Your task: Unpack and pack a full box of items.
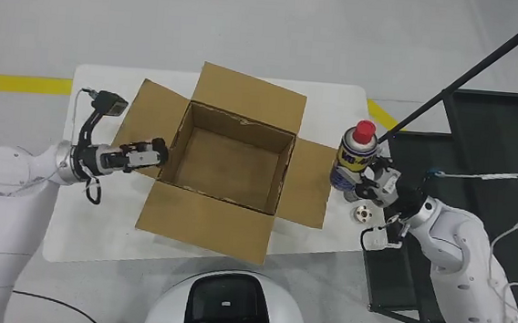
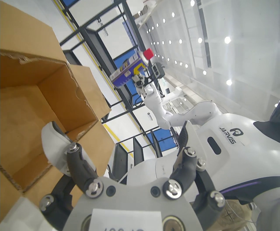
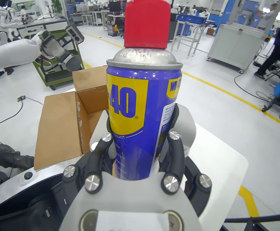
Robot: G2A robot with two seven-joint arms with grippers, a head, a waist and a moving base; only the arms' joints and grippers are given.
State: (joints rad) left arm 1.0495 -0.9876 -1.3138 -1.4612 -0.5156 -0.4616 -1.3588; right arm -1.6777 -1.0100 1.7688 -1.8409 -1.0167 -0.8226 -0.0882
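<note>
Spray can (image 1: 358, 151), red-capped, stands upright, clamped in the right gripper (image 3: 143, 118) just beside the right flap of the open cardboard box (image 1: 207, 221); whether it touches the table (image 1: 89, 230) is unclear. Left gripper (image 1: 155, 151), fingers apart, hovers at the left flap.

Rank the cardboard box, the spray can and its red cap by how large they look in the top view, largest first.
1. cardboard box: by far the largest, flaps spread.
2. spray can: much smaller, though its top sits nearer the camera.
3. red cap: smallest, only the can's tip.
</note>
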